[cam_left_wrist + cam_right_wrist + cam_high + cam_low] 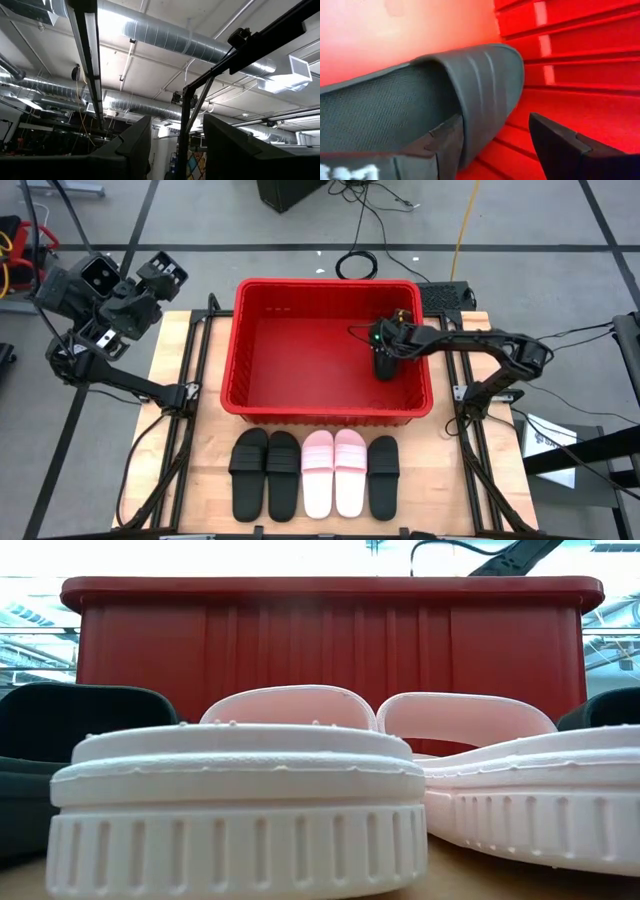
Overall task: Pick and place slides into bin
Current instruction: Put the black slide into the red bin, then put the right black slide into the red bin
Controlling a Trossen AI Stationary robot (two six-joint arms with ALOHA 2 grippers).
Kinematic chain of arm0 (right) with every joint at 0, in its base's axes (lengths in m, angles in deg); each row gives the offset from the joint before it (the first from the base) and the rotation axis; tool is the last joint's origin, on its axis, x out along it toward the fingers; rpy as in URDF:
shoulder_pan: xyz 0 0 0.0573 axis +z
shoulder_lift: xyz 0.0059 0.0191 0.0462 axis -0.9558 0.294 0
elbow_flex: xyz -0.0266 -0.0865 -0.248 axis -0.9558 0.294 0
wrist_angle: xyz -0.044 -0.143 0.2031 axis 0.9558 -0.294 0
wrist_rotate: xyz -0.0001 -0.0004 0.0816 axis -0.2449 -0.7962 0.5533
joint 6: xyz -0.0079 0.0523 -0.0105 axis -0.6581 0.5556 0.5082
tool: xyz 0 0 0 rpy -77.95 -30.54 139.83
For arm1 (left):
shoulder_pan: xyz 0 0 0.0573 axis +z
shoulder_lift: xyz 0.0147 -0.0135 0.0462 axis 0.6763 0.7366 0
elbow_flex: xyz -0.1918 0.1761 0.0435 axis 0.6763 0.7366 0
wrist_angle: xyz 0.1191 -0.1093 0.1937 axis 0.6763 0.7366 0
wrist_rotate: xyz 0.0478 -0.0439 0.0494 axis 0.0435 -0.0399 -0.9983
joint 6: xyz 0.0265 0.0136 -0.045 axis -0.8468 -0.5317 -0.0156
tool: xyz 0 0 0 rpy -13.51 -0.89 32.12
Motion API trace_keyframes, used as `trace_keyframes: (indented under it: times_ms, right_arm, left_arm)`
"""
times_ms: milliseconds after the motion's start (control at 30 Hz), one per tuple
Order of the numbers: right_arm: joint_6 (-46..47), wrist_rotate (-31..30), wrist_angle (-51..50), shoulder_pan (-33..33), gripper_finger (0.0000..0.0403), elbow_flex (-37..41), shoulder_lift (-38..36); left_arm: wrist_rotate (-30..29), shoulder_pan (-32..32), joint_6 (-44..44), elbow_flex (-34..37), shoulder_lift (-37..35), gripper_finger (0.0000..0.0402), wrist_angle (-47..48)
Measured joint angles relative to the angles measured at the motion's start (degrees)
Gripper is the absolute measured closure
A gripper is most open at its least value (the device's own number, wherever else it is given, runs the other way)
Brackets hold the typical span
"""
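Bin: we see a large bright red bin [255, 380] in the middle of the high view, standing on a pale wooden table [205, 470]. In the low view its ribbed front wall [300, 650] fills the upper half of the frame.

Slide in bin: one black slide [385, 366] lies at the right side of the bin's floor, close to the right wall. In the right wrist view it fills the left and centre of the frame [470, 90], strap up, on the red floor.

Right gripper: the right gripper [386, 352] reaches in from the right edge of the high view and sits low inside the bin, over that slide. In the right wrist view its fingers [565, 150] stand about half open; one lies against the slide's edge, the other is clear of it on the bin's ribbed wall side. We read the pincer as part open and not clamped.

Slides on table: five slides lie in a row below the bin in the high view: two black [265, 472] at left, two pale pink [334, 470] in the centre, one black [383, 476] at right. The pink pair fills the foreground of the low view [240, 800].

Left gripper: the left gripper [160, 275] is raised at the upper left of the high view, off the table's edge. In the left wrist view its fingers [135, 150] are part open with nothing between them, pointed at a ceiling with ducts [165, 35].
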Motion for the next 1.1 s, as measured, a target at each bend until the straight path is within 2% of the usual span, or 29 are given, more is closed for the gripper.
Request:
trace_keyframes:
  times_ms: [433,800,967,1100]
  right_arm:
    - [5.7,0.1,-1.9,5.0,0.0189,0.0,-7.4]
    - [20.9,0.6,0.5,11.1,0.0194,0.0,-19.4]
    - [27.4,5.1,7.5,12.8,0.0199,0.0,-25.2]
    - [33.5,12.0,16.2,13.1,0.0198,0.0,-29.1]
  left_arm:
    - [0.1,0.0,-0.1,0.0,-0.3,0.0215,0.0]
    - [0.0,0.0,-0.5,0.0,-0.3,0.0215,0.0]
    - [0.0,0.0,-0.5,0.0,-0.3,0.0215,0.0]
    - [0.0,0.0,-0.5,0.0,-0.3,0.0215,0.0]
